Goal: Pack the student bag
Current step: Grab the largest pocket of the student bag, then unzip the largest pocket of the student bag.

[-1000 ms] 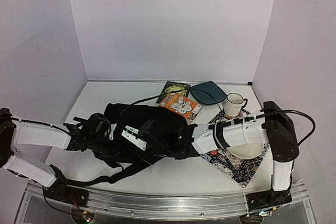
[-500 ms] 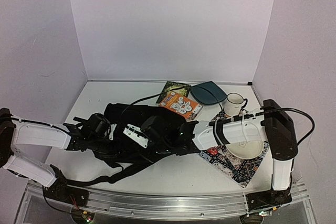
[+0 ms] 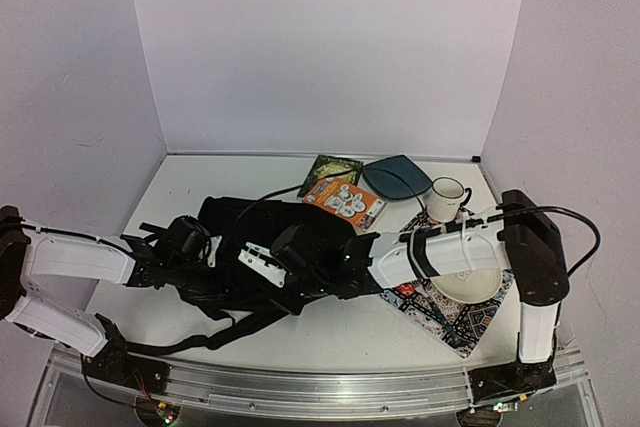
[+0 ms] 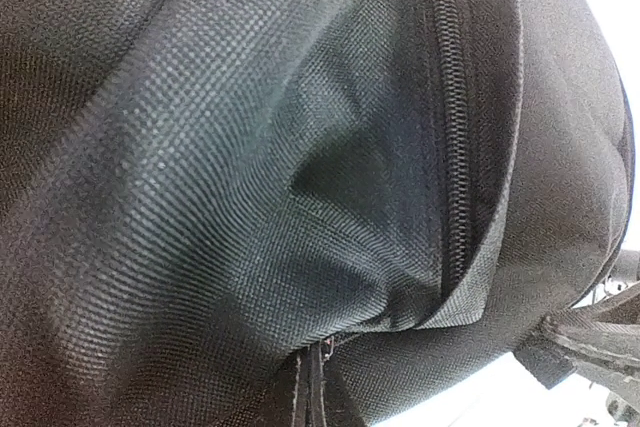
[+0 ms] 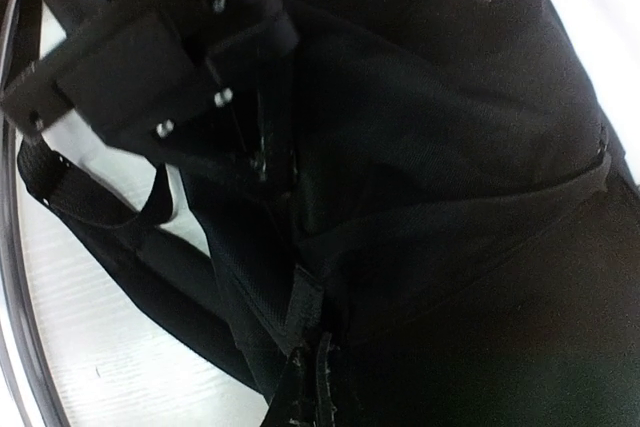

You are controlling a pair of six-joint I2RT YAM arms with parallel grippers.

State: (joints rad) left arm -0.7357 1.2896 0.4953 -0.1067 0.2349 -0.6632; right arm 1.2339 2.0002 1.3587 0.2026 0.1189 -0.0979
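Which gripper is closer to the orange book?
Right. The right gripper is on the student bag, near-left of the orange book; the left gripper is at the bag's left end.

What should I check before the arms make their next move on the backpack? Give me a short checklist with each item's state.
1. Is the left gripper shut on the fabric of the student bag? Ok.
2. Is the right gripper shut on the bag's fabric? Ok.
3. Is the bag open for packing? Cannot tell. The stretch of zipper in the left wrist view looks closed.
4. Are the orange book and teal pouch outside the bag, beyond it? Ok.
5. Is the mug upright beside the right arm? Ok.
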